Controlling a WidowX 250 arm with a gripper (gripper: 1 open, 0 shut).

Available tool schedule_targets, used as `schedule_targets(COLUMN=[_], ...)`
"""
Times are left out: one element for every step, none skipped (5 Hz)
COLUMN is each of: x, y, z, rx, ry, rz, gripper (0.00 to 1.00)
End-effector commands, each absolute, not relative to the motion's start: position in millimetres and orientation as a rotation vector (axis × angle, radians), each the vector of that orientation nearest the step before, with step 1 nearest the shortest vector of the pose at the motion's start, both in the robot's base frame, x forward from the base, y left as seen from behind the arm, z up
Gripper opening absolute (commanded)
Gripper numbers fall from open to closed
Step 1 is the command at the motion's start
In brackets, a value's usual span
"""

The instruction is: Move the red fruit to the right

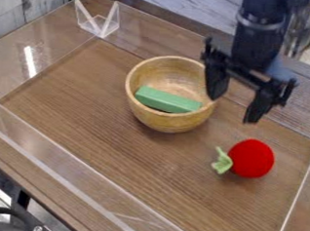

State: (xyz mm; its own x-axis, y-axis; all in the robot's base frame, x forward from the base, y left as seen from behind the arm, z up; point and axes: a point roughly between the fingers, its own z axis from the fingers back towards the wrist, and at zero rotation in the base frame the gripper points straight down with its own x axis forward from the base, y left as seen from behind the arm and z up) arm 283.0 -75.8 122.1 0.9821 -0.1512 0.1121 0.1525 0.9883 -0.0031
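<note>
1. While the arm hangs over the far right part of the table, its gripper points straight down with both black fingers spread wide apart and nothing between them.
2. Nearer and slightly to the right, the red fruit lies free on the wooden tabletop, clear of the fingers, with its green leafy stem sticking out to its left.
3. To the left of the gripper sits a wooden bowl, and one finger hangs just in front of its right rim.
4. Inside that bowl a flat green block rests at a slant.
5. Low clear plastic walls fence the table, and a small clear stand sits at the far left.
</note>
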Motion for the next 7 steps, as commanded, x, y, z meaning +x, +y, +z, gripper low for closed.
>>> schedule_targets(x=[288, 287, 293, 295, 301, 303, 304], y=[-65, -49, -40, -45, -41, -35, -31], z=[158.1, 165.7, 163.5, 156.7, 149.5, 145.3, 142.5], rx=[-0.015, -0.023, -0.042, -0.060, -0.065, -0.067, -0.083], ry=[-0.227, -0.245, -0.259, -0.255, -0.245, -0.243, -0.236], rz=[-0.120, -0.105, -0.104, -0.118, -0.095, -0.066, -0.134], gripper=[1.00, 1.00, 1.00, 1.00, 1.00, 1.00, 1.00])
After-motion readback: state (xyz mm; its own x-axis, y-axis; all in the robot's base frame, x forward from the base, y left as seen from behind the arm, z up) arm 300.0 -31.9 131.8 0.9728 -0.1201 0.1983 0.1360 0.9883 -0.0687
